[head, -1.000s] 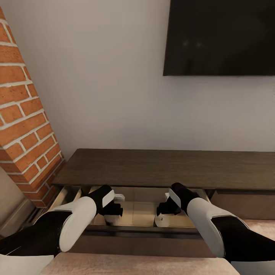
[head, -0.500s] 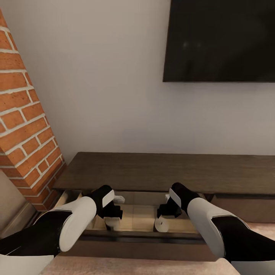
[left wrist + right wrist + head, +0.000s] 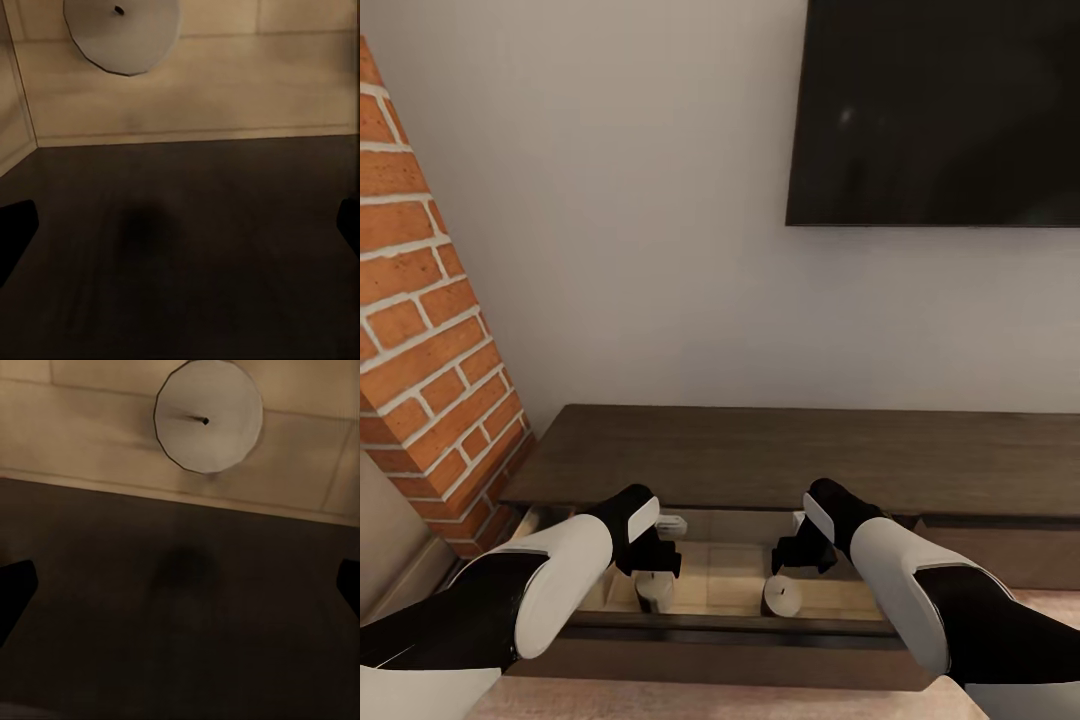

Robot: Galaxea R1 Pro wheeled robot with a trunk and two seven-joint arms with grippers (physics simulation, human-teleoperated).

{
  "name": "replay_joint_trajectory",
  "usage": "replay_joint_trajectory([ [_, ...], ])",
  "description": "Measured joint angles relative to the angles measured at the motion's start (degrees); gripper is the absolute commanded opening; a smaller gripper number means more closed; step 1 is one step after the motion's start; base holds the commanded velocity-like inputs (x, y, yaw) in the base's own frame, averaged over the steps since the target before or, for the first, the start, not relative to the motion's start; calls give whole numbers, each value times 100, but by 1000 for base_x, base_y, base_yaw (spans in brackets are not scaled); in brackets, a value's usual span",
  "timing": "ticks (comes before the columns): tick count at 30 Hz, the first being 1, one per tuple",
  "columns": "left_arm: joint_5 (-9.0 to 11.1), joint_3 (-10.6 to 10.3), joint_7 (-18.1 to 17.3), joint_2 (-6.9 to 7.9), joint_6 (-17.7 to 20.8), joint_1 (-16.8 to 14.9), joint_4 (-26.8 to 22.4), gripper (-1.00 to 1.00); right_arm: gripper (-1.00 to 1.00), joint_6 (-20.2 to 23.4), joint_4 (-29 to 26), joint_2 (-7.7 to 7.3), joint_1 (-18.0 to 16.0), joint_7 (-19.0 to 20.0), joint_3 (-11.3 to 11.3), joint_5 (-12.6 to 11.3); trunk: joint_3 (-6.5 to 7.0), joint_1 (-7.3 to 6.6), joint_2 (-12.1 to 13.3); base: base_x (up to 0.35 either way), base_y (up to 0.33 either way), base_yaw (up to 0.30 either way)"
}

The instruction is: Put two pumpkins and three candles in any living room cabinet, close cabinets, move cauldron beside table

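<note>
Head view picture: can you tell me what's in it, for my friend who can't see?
Two robot arms reach over an open drawer of a low dark cabinet, with two pale candles standing inside it. The left gripper and right gripper hover above them; a black TV hangs above.

Readable text: none in any view.
TV (image 3: 940, 110): screen black, no logo or lettering legible.
Cabinet (image 3: 810, 455): plain dark wood top, no label.
Candles (image 3: 782, 596): plain pale tops, no marking.
Brick fireplace (image 3: 420, 330): no sign.
</note>
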Motion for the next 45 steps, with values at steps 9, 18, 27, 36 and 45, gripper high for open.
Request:
replay_joint_trajectory([
  [9,16,1,1,0,9,-5,0,100,100,3,0,0,0,0,6,0,0,0,0,-92,0,0],
  [18,18,1,9,0,2,-1,0,100,100,4,-1,0,0,-1,13,5,0,0,0,-5,0,0],
  [27,18,2,4,0,6,-6,0,100,100,4,0,0,0,-1,15,7,143,-175,319,0,0,0],
  [36,18,2,-7,0,9,-3,0,100,100,-3,-2,4,0,6,22,7,305,-373,680,0,0,0],
  [45,18,2,-15,0,9,-2,3,100,100,-11,0,16,0,6,34,13,466,-571,1041,0,0,0],
])
